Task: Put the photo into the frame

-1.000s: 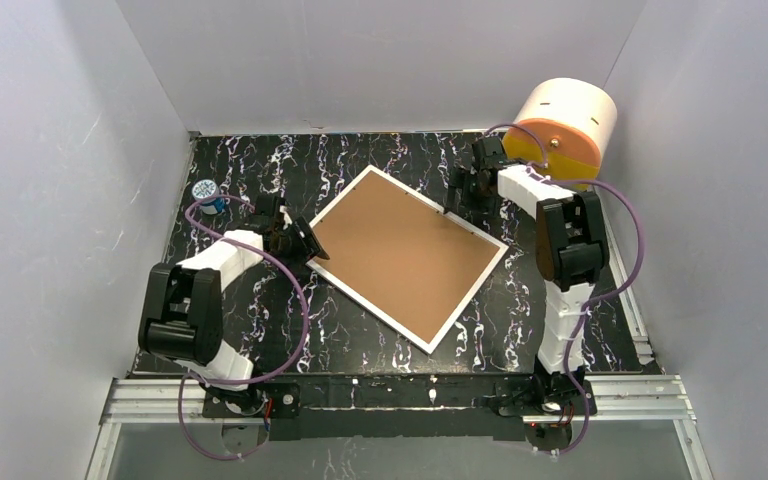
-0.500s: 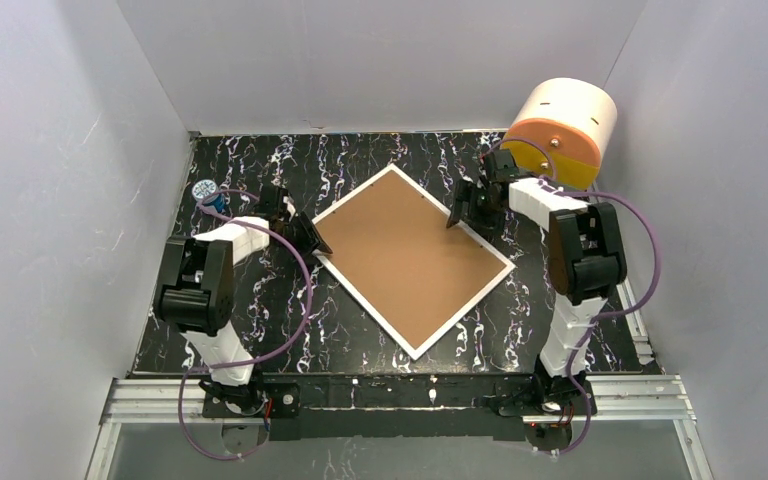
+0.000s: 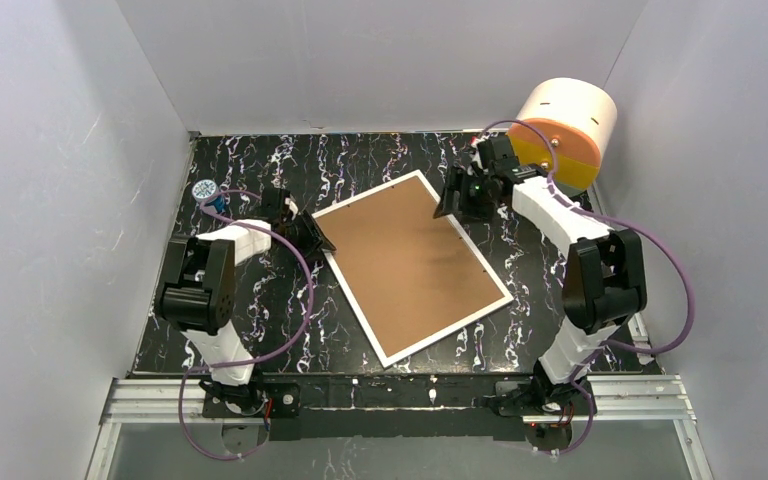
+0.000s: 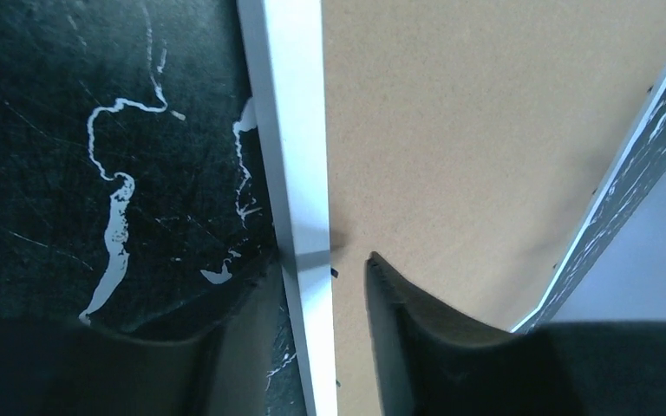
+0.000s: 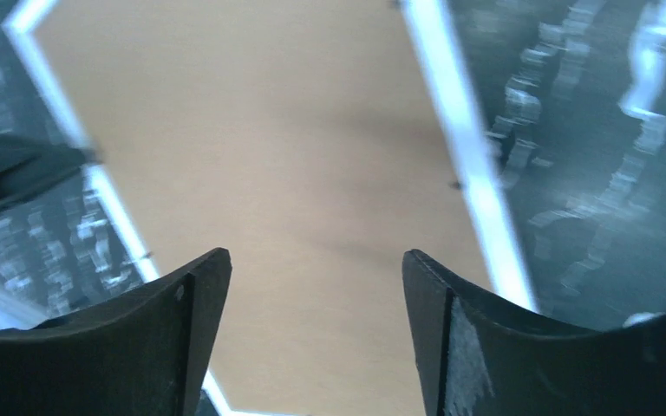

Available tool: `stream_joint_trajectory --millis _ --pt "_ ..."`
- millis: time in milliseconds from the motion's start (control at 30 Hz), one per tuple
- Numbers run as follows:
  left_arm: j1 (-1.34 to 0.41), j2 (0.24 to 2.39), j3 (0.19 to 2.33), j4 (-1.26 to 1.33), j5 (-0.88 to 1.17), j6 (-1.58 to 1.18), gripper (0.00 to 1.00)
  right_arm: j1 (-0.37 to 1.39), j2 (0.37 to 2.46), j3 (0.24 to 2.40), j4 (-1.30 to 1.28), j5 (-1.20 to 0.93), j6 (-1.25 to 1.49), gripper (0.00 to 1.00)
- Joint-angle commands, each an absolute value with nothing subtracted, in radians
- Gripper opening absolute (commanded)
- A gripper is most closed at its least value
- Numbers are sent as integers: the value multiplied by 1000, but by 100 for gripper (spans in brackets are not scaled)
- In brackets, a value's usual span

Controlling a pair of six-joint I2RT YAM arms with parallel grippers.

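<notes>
The frame (image 3: 410, 265) lies back up on the black marbled table, showing its brown fibreboard back and narrow white rim. My left gripper (image 3: 318, 238) is at the frame's left edge. In the left wrist view my left gripper (image 4: 321, 264) has its jaws partly open around the white rim (image 4: 295, 130), one finger on each side. My right gripper (image 3: 452, 203) hovers open over the frame's far right edge. In the right wrist view my right gripper (image 5: 312, 260) is spread wide above the brown back (image 5: 269, 130), holding nothing. The photo is not in view.
A white-and-orange drum (image 3: 565, 125) stands at the back right corner, just behind my right arm. A small blue-and-white round thing (image 3: 205, 190) lies at the back left. White walls enclose the table on three sides.
The frame has turned clockwise on the table, pivoting about its middle. My right gripper has risen above the frame's far edge, and the right elbow has swung out.
</notes>
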State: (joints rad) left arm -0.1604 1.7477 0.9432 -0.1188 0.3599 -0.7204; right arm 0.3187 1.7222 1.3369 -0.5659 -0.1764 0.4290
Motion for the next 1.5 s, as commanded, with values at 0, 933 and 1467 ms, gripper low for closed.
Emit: stream_joint_trajectory --millis 0,933,1467 --pt "-167 1681 894 -132 335 -714 47 413 1779 1385 -453 -507 436 75" --pt "-166 1668 730 -61 169 -756 19 733 2317 1707 -67 -771 799 19" --pt "-166 1681 665 -22 191 -758 17 734 2422 1806 -63 -722 812 18"
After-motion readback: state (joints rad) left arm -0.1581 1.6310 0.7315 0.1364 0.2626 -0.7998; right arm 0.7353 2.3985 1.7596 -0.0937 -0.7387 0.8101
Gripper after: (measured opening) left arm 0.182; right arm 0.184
